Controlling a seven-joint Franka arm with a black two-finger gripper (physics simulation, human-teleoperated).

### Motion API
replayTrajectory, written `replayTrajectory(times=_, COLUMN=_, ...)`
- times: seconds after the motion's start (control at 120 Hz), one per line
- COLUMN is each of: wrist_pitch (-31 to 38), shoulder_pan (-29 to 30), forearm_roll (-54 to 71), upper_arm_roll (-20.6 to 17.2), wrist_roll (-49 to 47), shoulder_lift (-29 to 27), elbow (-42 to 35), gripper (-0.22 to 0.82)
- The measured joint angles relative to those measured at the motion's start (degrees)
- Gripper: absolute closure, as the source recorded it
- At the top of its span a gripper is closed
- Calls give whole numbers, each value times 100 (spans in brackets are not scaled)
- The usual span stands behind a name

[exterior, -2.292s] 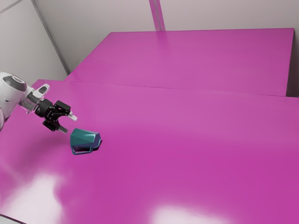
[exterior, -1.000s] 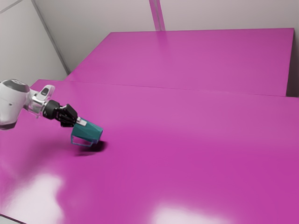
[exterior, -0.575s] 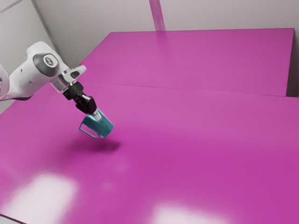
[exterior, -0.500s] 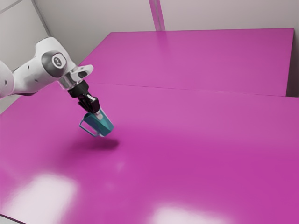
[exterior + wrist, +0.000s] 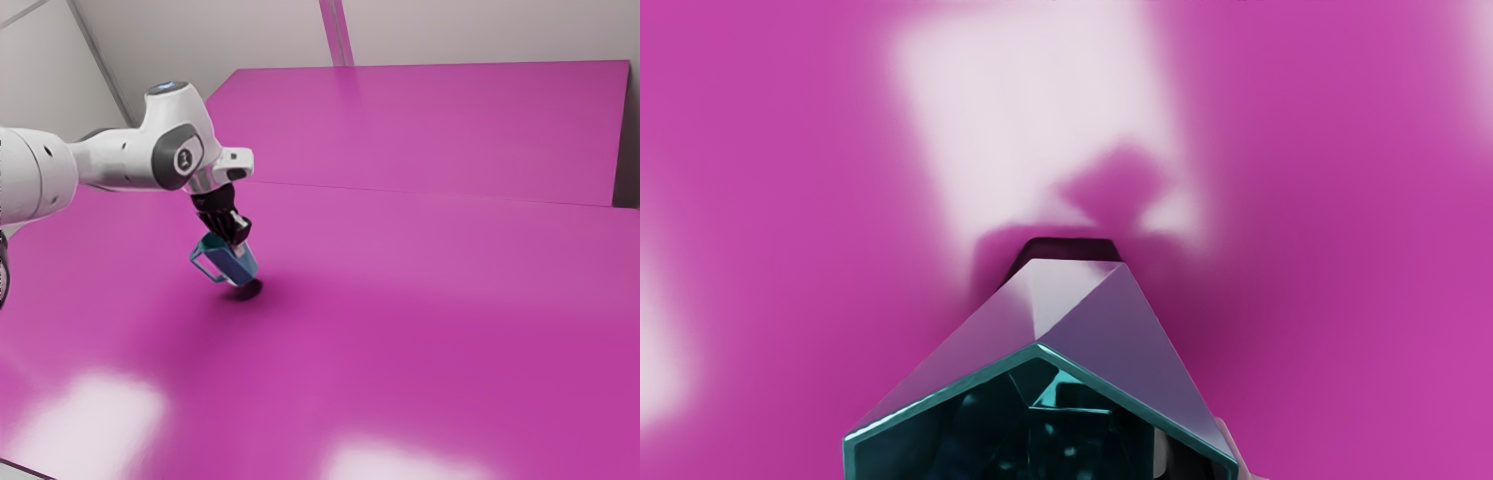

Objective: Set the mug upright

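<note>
one mug (image 5: 229,268), tilted (mouth up), in claw (image 5: 239,248)

Mugs: one is tilting, the mug (image 5: 236,266), with one handle (image 5: 203,264) sticking out.
Arms: one arm (image 5: 120,160) is reaching in from the exterior view's left.
Hands: one hand (image 5: 238,249) is gripping.
Magenta surfaces: two are showing, the near bench (image 5: 420,330) and a far surface (image 5: 430,130).
Wall strips: one magenta strip (image 5: 337,35) is running up the far wall (image 5: 500,30).
Glare patches: two are shining near in the exterior view, one patch (image 5: 90,420) lying farther left.
</note>
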Motion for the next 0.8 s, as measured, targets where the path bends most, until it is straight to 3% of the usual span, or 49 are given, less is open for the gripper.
replayTrajectory(times=0.333, wrist_pitch=206, shoulder_pan=-37, forearm_roll=113, upper_arm_roll=-3, wrist_roll=-623, shoulder_lift=307, elbow=-35, gripper=78)
replayTrajectory(times=0.575, wrist_pitch=193, shoulder_pan=-36, forearm_roll=87, upper_arm_roll=-9, wrist_roll=-869, shoulder_lift=192, elbow=-29, gripper=31)
replayTrajectory(times=0.8, wrist_pitch=68, shoulder_pan=-36, forearm_roll=20, upper_arm_roll=-16, wrist_roll=-1006, shoulder_lift=-210, elbow=24, gripper=11)
